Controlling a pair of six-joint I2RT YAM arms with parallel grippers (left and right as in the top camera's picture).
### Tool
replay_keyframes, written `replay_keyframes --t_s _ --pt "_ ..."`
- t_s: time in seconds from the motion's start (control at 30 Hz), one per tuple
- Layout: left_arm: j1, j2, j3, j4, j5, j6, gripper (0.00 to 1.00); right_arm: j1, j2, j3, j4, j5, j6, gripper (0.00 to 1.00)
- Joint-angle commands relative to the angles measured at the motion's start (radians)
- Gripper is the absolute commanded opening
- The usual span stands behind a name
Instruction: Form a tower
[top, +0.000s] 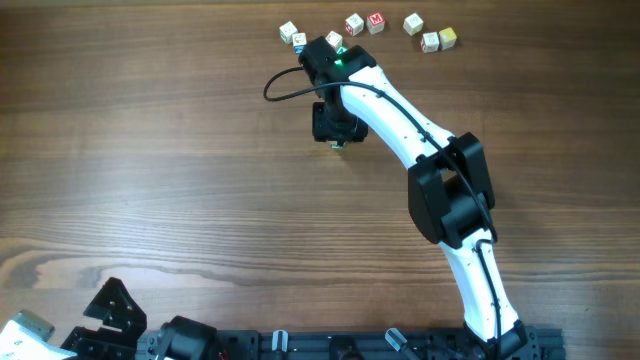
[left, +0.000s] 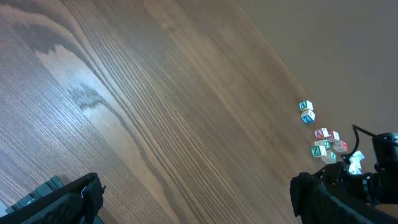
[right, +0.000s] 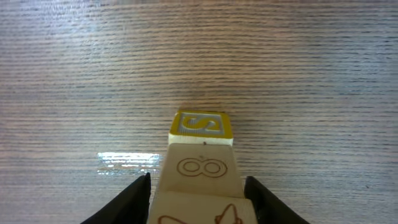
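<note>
Flanking the tower (right: 200, 167) on the counter (right: 323, 74), the right gripper (right: 196, 182) sits close around its nearest cube; whether it pinches, I cannot tell. Placing seems in hand; next calls for closing the fingers on the cube.

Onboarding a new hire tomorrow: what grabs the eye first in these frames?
The right arm reaches diagonally across the table toward its far side. Its gripper straddles a tower of lettered cubes, and in the wrist view a yellow S cube sits at the tower's far end. Just past the arm, loose cubes lie scattered along the table's far edge.
</note>
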Motion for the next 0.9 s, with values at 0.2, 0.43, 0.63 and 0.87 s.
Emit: replay_keyframes --t_s 0.2,0.43,0.63,0.87 --pt "0.006 -0.005 -0.003 0.002 -0.013 -0.009 1.00 -0.002 -0.005 0.023 0.012 0.031 0.042 0.45" --pt "0.006 -0.005 -0.003 0.002 -0.013 -0.009 1.00 -0.002 -0.005 0.023 0.017 0.031 0.049 0.40" --pt "0.006 -0.005 -0.003 0.002 -0.013 -0.009 1.00 -0.002 -0.005 0.023 0.021 0.031 0.066 0.36" --pt "0.006 -0.005 -0.003 0.002 -0.013 -0.009 1.00 -0.002 -0.005 0.023 0.024 0.032 0.066 0.33"
